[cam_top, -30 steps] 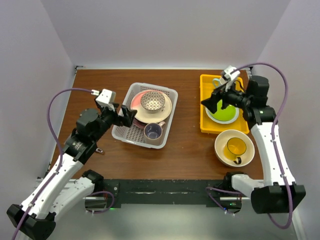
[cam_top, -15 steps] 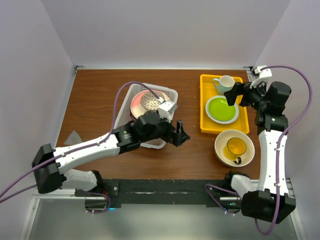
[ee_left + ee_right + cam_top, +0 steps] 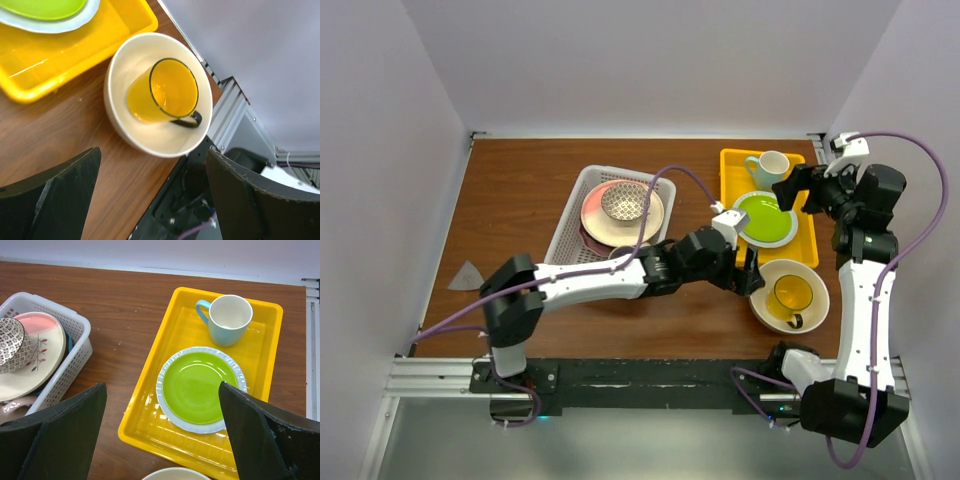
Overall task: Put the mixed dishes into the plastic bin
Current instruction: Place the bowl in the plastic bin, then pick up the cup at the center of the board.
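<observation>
Hovering released, your left claw (image 3: 750, 272) sits just beside the large cream ceramic bowl (image 3: 767, 290), yellow glazed mug (image 3: 792, 294) inside, right of the white lattice plastic bin (image 3: 563, 240); straddle the mug's wall squarely before clenching; right claw (image 3: 795, 188) likewise released

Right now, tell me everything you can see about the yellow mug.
The yellow mug looks like glossy ceramic, yellow inside and out, with a dark rim and a small dark handle on the side nearest the robot. It sits mouth up and empty inside the large cream bowl, touching only that bowl. The open left gripper hovers close by, not touching it.
</observation>
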`<state>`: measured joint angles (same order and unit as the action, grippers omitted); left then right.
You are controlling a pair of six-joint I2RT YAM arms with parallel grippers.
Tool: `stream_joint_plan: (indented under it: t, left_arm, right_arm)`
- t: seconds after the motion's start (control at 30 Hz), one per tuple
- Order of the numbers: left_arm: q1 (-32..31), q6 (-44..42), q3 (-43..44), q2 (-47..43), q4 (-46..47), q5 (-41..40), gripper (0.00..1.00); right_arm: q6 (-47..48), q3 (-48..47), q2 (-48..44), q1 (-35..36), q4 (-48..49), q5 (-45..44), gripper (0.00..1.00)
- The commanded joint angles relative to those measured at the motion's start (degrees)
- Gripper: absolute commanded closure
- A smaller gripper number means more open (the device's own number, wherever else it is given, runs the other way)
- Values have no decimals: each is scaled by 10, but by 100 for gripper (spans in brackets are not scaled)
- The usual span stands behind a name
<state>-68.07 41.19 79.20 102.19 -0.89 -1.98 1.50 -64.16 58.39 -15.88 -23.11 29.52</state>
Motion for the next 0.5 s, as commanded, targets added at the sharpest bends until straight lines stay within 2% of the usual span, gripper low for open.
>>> stream_joint_plan:
  t: [0.0, 0.27, 0.47]
  left_arm:
    - [-6, 20, 96, 70, 28, 17, 14]
    - [-9, 39, 231, 186, -31, 22, 33]
    - [-13, 33, 321, 252, -96, -13, 41]
  right_arm:
    - [4, 4, -14, -6, 11, 2, 3]
    - [7, 8, -13, -12, 12, 1, 3]
    - [7, 9, -14, -15, 12, 4, 3]
